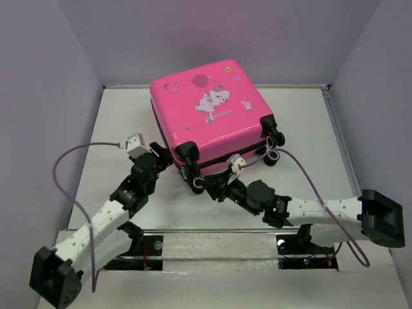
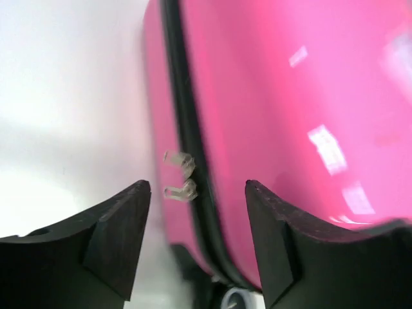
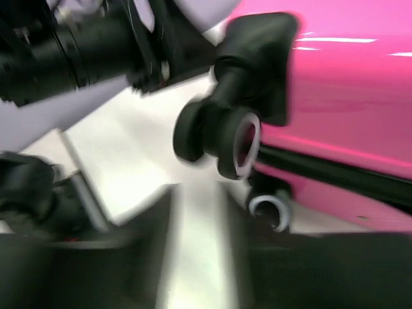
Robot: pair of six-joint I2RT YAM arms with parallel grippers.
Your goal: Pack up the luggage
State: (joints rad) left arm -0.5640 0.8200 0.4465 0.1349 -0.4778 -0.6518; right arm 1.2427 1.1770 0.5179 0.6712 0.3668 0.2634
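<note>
- The top external view alone shows the whole luggage [image 1: 212, 119]: a bright pink hard-shell suitcase, closed and lying flat at the middle of the white table [image 1: 116, 122], with its cartoon-animal print [image 1: 214, 100] facing up and its black wheels toward the arms.
- From above, the left gripper [image 1: 162, 156] sits at the suitcase's near left corner and the right gripper [image 1: 222, 187] just beside the near edge, between the wheels. Neither jaw gap can be made out there.
- The left wrist view settles the left one: its two black fingers [image 2: 109, 232] stand apart and released. The black zipper trim [image 2: 187, 129] runs up between them, and two clear zipper pulls [image 2: 180, 175] hang loose beside it, gripped by nothing.
- The right wrist view is smeared. It shows a black caster wheel [image 3: 219, 138] up close and a second wheel [image 3: 269, 209] lower down under the pink shell.
- In it the right fingers [image 3: 84, 257] are blurred dark shapes, apart, with only bare table between them.
</note>
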